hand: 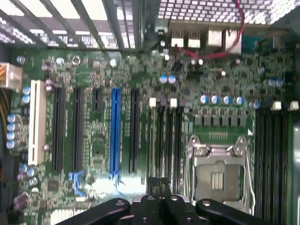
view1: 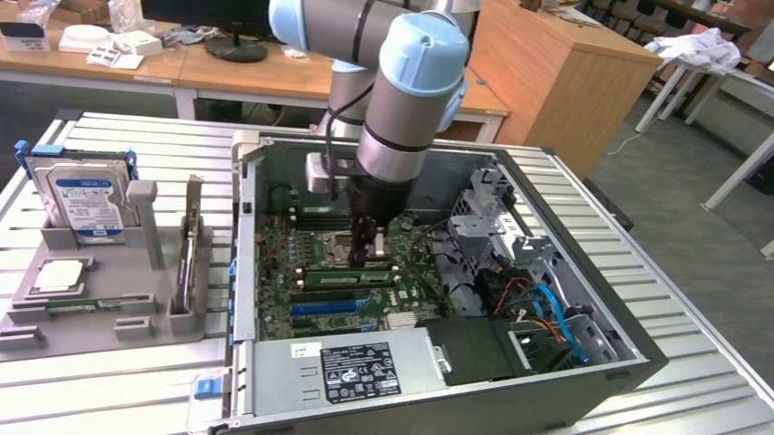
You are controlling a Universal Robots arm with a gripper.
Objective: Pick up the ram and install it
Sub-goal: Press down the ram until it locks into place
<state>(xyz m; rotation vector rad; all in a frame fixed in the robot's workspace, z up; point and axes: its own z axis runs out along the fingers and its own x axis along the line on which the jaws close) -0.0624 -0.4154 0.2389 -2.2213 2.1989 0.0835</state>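
In the exterior view we see the arm reaching down into the open computer case, with the gripper low over the motherboard beside the processor socket. Its fingers are drawn fully together, and we cannot make out anything between them. A green stick that we take to be the ram stands on edge in a slot just below the gripper, toward the blue slot; whether it is fully seated we cannot tell. On the grey holder at the exterior view's left we count one hard drive standing upright and one small square silver chip lying flat. In the wrist view we see the closed fingertips meeting over the board, with one blue slot, one white slot and one metal processor socket; we count four long black memory slots between the blue slot and the socket. Our worry is that a stick left only half engaged could tilt or lift out if the latches have not caught, and that closed fingers this near the board could snag a capacitor or the red cable.
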